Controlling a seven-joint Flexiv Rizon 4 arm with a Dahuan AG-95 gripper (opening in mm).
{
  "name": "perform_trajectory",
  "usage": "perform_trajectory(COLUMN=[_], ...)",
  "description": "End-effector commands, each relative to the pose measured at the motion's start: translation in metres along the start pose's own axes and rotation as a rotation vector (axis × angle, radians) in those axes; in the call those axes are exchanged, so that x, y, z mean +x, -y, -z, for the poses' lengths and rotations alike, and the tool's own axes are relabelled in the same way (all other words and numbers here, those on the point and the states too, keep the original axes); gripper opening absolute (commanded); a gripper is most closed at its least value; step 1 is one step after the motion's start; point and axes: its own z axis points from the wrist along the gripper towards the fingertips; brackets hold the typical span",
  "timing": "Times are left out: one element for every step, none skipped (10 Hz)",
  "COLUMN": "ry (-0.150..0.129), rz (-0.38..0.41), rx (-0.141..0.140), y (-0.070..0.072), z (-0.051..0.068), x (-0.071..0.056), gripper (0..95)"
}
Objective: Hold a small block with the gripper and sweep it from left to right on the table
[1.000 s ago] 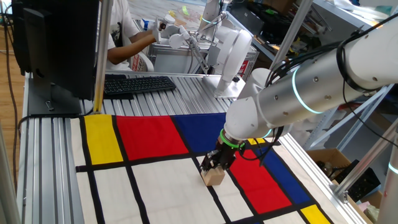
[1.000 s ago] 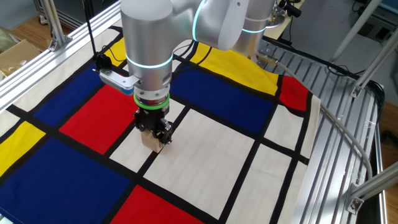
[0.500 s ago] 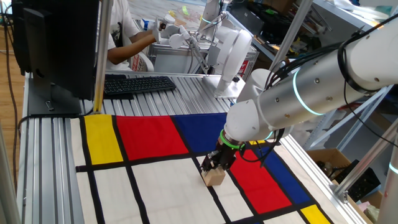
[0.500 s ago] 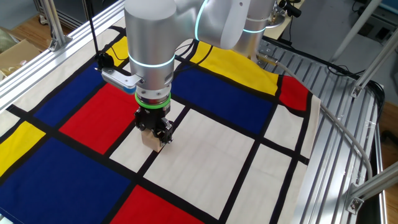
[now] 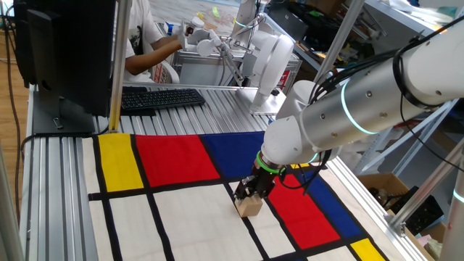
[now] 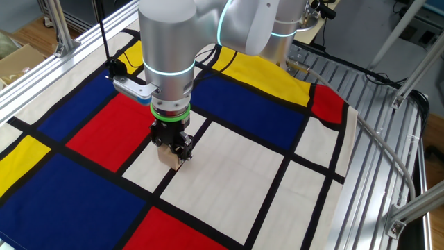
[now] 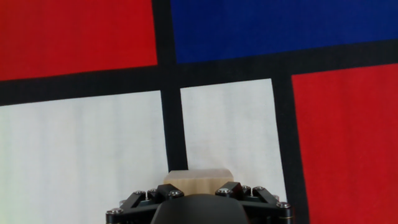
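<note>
I've got the end effector pointing straight down, fingers clamped on the small block, green ring just above them. The block sits on the tabletop and sticks out below the fingertips as a plain light-tan cube.

In the other fixed view the end effector grips the same block, which rests on a black dividing line partway along the side of a white rectangle, with a red rectangle at about 10 o'clock from it and a blue one at about 1 o'clock.

Hand view: black end effector housing at 6 o'clock of the picture, top edge of the block showing right above it. The block straddles the black vertical line between two white rectangles; red panel at 3 o'clock, blue at 1 o'clock, red at 11 o'clock.

Farther out in the one fixed view: the big white arm comes in from 2 o'clock. A black keyboard lies on the bare aluminium part beyond the cloth at 11 o'clock, a dark monitor beside it, a person behind.
</note>
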Motion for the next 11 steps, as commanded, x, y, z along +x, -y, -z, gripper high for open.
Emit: perform_trajectory(ry=[0.003,0.004,0.004,0.004,0.005,0.006,0.005,0.006,0.006,0.006,0.007], rz=[0.001,0.0,-0.001,-0.002,-0.003,-0.003,-0.003,-0.005,-0.005,-0.006,-0.007], rx=[0.0,0.0,-0.001,-0.001,-0.002,-0.003,-0.003,-0.001,-0.001,-0.002,0.0], y=[0.0,-0.0003,-0.001,-0.0018,-0.0026,-0.003,-0.0037,-0.0044,-0.0051,-0.0058,-0.0063], z=[0.0002,0.0001,0.0,-0.0002,-0.0005,-0.0006,-0.0007,-0.0008,-0.0008,-0.0008,-0.0008], x=[-0.0001,0.0,0.0001,0.0003,0.0005,0.0006,0.0008,0.001,0.0013,0.0015,0.0017], gripper=[0.0,0.0,0.0,0.0,0.0,0.0,0.0,0.0,0.0,0.0,0.0])
